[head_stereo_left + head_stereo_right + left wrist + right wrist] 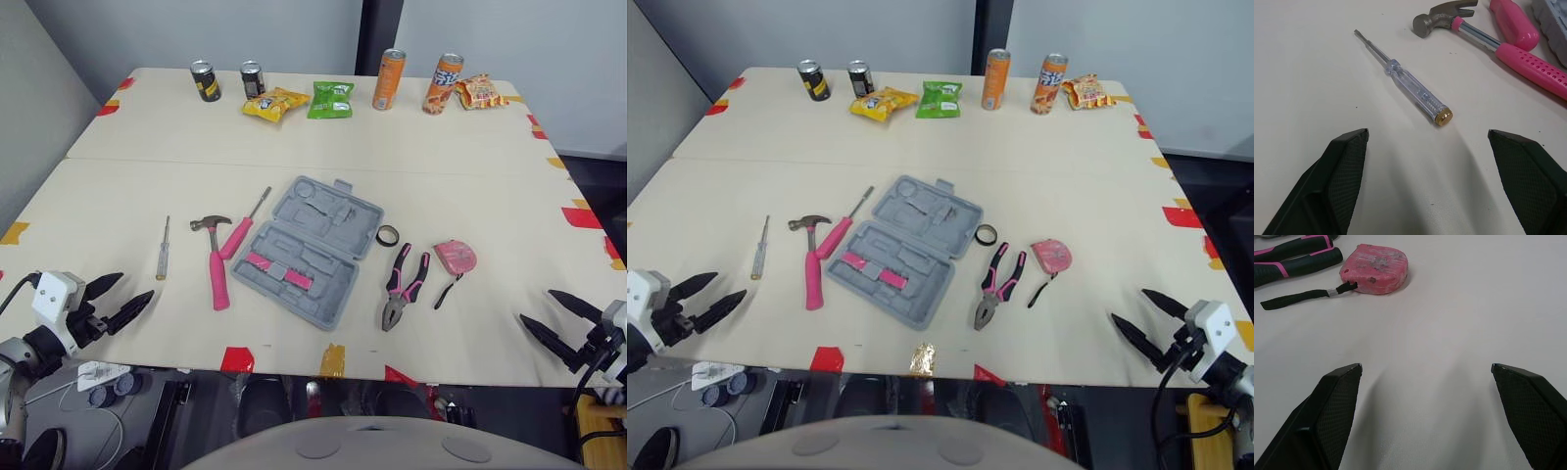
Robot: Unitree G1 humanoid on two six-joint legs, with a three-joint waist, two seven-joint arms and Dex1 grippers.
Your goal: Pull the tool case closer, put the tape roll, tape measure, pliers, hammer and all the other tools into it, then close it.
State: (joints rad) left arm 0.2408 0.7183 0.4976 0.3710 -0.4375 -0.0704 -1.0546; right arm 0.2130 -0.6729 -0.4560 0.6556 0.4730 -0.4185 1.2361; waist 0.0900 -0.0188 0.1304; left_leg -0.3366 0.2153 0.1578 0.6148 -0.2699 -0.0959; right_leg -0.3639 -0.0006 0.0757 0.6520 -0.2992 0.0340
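The left tool and right tool hover at the near corners of the table, both with fingers spread and holding nothing. The tool case lies open and flat mid-table, skewed, with something pink already packed in its near half.

The risk starts with the pull. The hammer and pink-handled screwdriver lie just beside the case's left edge, and the tape roll just beside its right. A drag by 1 corner would likely swing the case and sweep them along, or fold 1 half over. Its near corner already sits near the table's front edge, so overpulling could tip it off. The pliers and tape measure are near the right tool, and the clear-handled screwdriver lies flat and thin in front of the left tool, so it may skid rather than lift.
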